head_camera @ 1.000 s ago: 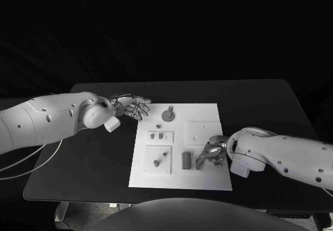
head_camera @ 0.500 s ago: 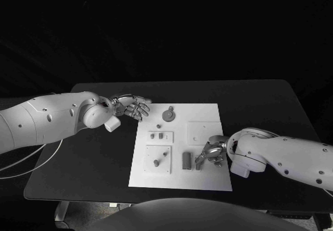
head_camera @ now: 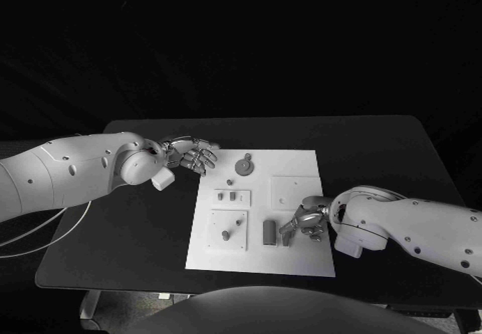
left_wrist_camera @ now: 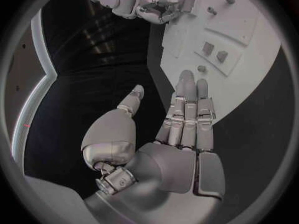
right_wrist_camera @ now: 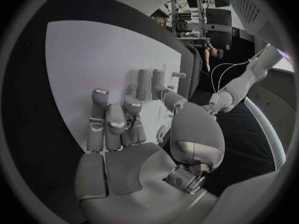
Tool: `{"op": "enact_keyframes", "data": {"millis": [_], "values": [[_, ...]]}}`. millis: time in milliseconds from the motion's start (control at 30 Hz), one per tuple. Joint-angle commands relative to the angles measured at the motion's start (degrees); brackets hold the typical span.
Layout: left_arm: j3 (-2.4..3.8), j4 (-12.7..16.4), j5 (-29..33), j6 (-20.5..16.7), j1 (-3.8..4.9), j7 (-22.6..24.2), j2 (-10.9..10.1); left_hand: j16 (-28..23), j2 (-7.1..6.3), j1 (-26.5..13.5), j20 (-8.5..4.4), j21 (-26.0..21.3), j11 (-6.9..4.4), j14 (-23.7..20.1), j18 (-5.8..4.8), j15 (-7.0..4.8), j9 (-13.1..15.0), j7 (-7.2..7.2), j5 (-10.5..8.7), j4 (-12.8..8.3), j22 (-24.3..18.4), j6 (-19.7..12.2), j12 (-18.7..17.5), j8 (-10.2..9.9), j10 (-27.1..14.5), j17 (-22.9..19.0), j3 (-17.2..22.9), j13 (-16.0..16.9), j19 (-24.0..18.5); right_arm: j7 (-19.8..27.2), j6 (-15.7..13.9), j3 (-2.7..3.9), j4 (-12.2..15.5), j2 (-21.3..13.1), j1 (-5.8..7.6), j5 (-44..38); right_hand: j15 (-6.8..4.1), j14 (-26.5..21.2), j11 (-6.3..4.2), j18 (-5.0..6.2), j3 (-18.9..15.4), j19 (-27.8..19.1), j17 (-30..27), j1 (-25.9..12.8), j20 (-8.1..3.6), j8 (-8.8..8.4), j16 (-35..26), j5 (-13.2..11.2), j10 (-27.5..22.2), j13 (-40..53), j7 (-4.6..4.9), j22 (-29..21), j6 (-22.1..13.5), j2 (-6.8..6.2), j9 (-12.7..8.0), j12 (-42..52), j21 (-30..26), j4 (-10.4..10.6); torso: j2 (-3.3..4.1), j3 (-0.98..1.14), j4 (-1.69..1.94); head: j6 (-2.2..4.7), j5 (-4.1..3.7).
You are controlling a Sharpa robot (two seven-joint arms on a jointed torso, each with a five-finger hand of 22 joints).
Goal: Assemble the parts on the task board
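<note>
Parts point(head_camera: 271, 232) at lower centre could topple if the right robot hand point(head_camera: 306, 221), fingers curled beside them, nudges sideways; left robot hand point(head_camera: 191, 154) hovers spread.

My left hand point(head_camera: 189, 154) hovers just off the board's point(head_camera: 301, 257) far left corner, fingers extended together, holding nothing. My right hand point(head_camera: 306, 221) sits over the board's right side near the front edge, fingers curled downward; I cannot tell whether it grips anything.
</note>
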Motion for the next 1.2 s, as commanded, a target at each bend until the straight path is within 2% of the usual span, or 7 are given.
{"op": "enact_keyframes", "data": {"millis": [33,267,1200], "values": [[0.03,0.1,-0.1,0.8,0.09,0.0,0.0,0.0,-0.13,-0.1,0.18,-0.3,0.0,0.3,0.68,0.06,0.0,0.0,0.12,-0.2,0.1,0.2,0.1,0.4,0.4,0.0,0.2,-0.1,0.4,1.7,0.7,0.02,0.3,-0.2,-0.06,-0.2,-0.09,-0.3,0.14,0.77,0.0,-0.4,0.2,-1.6,-0.08,-0.07,-0.3,-0.2,-0.4,0.0,0.13,1.0,-0.5,0.03,0.1,0.4,-0.3,1.2,0.01,0.01,-0.03,0.0,0.06],[0.02,0.2,-0.1,0.8,0.09,-0.2,-0.1,0.0,-0.13,-0.2,0.19,-0.3,0.0,0.3,0.67,0.06,0.0,0.0,0.12,-0.2,0.1,0.1,0.1,0.4,0.4,0.0,0.2,-0.1,0.4,1.9,0.7,0.02,0.4,-0.7,-0.06,-0.2,-0.16,-0.2,0.07,0.77,0.1,-0.5,0.4,-3.6,-0.25,-0.02,-0.1,-0.2,-0.5,0.1,0.07,1.1,-0.5,0.15,0.2,0.5,-0.3,3.0,0.0,0.02,-0.02,0.0,0.14],[0.01,-0.3,-0.2,1.0,0.09,-0.5,-0.1,0.0,-0.14,-0.4,0.18,-0.3,0.0,0.3,0.68,0.06,0.0,0.01,0.12,-0.1,0.1,0.1,0.1,0.4,0.4,0.0,0.2,-0.1,0.4,2.5,-0.5,0.03,2.3,-2.6,0.2,-3.2,-0.31,0.3,-0.1,0.77,0.6,-0.2,1.4,-4.3,-0.49,0.23,0.2,-0.2,-0.3,0.1,-0.1,1.1,-0.2,0.35,0.4,0.7,0.0,3.9,0.01,-0.03,0.0,0.06,0.19]]}}
